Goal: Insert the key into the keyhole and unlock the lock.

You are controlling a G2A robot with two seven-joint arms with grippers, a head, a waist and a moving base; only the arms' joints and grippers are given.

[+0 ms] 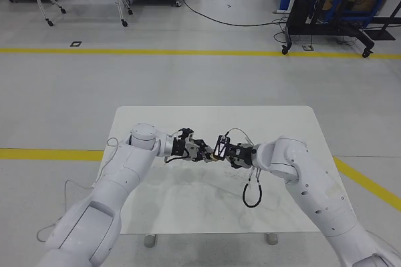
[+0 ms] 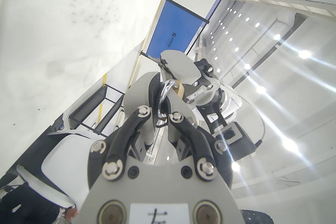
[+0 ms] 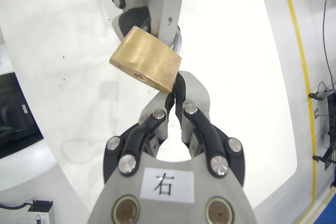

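A white table (image 1: 187, 120) was seen beneath both arms, which were positioned tip to tip over its centre, the left arm entering from 8 o'clock and the right from 4 o'clock. A black cable (image 1: 252, 195) was looped under the right arm, at 4 o'clock from the meeting point and close to the right gripper.

The left gripper (image 2: 159, 114) was clamped narrowly on the steel shackle (image 2: 164, 93) of the brass lock (image 3: 147, 62), which was held in the air above the table's centre. The right gripper (image 3: 175, 101) was seen with its pads pressed together and its tips just beside one corner of the lock body. Whether anything was pinched between them could not be told.

The lock's long axis was laid roughly from 9 to 3 o'clock, with the shackle end toward the left gripper. The keyhole (image 3: 138, 76) was turned toward the right gripper, with nothing set across it.
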